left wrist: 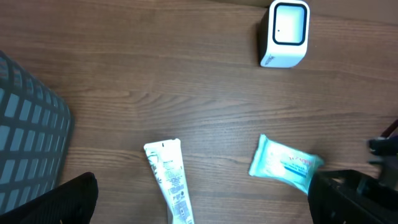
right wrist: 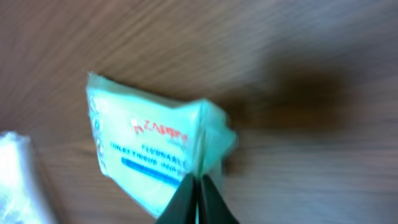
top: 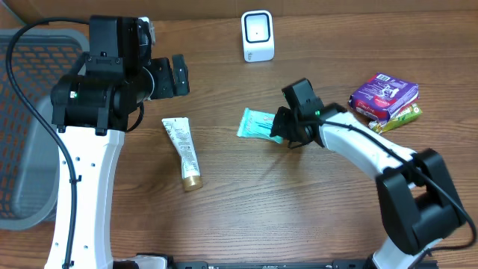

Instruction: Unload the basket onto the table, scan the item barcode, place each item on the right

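wipes pack (top: pixel 258 123) lies mid-bench (top: pixel 246 209), below the scanner (top: pixel 258 35). it looks light, soft and slick, so the sealed end seam seems the best hold. the right fingers (right wrist: pixel 183 202) are closed on that bunched edge, while the left fingers (left wrist: pixel 68 202) gape wide and empty.
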{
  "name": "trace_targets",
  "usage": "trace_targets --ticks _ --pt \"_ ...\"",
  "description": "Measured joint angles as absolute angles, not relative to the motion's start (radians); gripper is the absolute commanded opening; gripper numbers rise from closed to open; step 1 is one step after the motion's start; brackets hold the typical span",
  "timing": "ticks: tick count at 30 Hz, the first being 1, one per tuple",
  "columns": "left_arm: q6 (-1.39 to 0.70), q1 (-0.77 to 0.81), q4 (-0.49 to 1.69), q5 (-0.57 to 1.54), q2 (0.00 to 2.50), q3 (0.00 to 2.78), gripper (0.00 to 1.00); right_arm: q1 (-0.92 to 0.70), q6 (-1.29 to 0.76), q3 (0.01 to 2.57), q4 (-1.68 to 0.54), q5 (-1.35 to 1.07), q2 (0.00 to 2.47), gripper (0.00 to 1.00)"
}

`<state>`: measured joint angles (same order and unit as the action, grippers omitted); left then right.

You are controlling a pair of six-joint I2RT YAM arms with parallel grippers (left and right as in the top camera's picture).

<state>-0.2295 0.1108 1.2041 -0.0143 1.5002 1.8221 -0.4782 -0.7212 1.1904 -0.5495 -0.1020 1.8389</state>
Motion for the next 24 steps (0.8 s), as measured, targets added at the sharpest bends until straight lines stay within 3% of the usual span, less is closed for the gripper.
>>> trace_targets --ticks 7,8,9,12,15,19,24 --pt "-0.229 0.111 1.205 -0.015 1.5 1.822 1.0 -0.6 -0.477 1.418 -0.904 0.285 1.751 0.04" --pt "-0.229 0.111 1.205 -0.015 1.5 1.822 1.0 -0.625 -0.455 1.431 -0.929 0.346 1.743 0.11" --pt "-0.229 0.111 1.205 -0.015 1.5 1.822 1.0 -0.638 -0.445 1.433 -0.935 0.37 1.741 0.28" --pt "-0.229 0.111 1.204 -0.015 1.5 1.822 1.0 -0.658 -0.414 1.432 -0.926 0.38 1.743 0.51" --pt "-0.229 0.111 1.205 -0.015 1.5 1.822 1.0 -0.638 -0.318 1.43 -0.875 0.325 1.747 0.55" --pt "-0.229 0.111 1.205 -0.015 1.5 1.822 1.0 -0.59 -0.099 1.43 -0.851 0.18 1.788 0.72" --pt "-0.229 0.111 1.205 -0.015 1.5 1.822 1.0 -0.54 0.16 1.427 -0.848 0.046 1.878 0.72"
